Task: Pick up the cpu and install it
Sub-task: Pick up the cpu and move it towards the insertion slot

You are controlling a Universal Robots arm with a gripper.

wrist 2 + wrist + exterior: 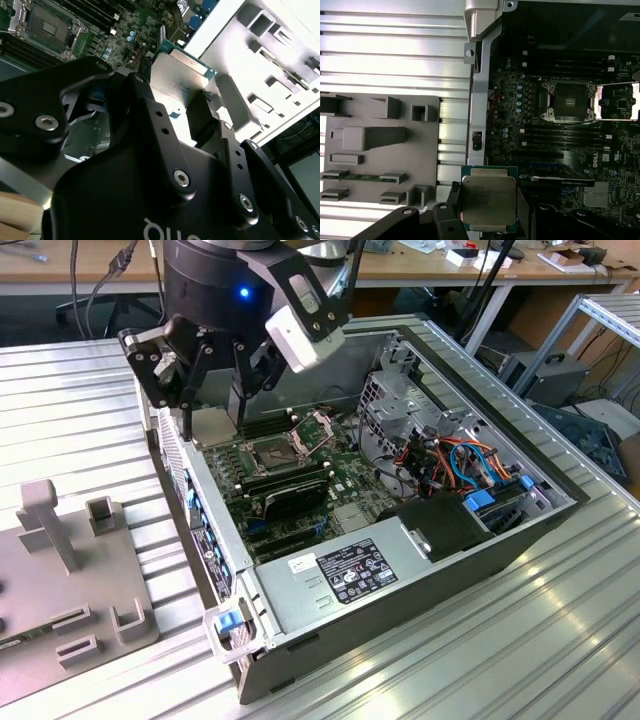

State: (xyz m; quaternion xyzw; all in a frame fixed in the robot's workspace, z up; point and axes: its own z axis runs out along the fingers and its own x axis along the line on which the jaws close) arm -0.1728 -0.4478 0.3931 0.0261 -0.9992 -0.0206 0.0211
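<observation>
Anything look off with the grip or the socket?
Nothing stands out. The cpu sits square in the gripper, undamaged as far as visible. The socket is open and empty, with its metal frame hinged back.

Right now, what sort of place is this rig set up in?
Probably a robotics lab or workshop bench. An open computer case lies on a ribbed metal table, a grey fixture tray with slots sits beside it, and wooden desks stand behind.
</observation>
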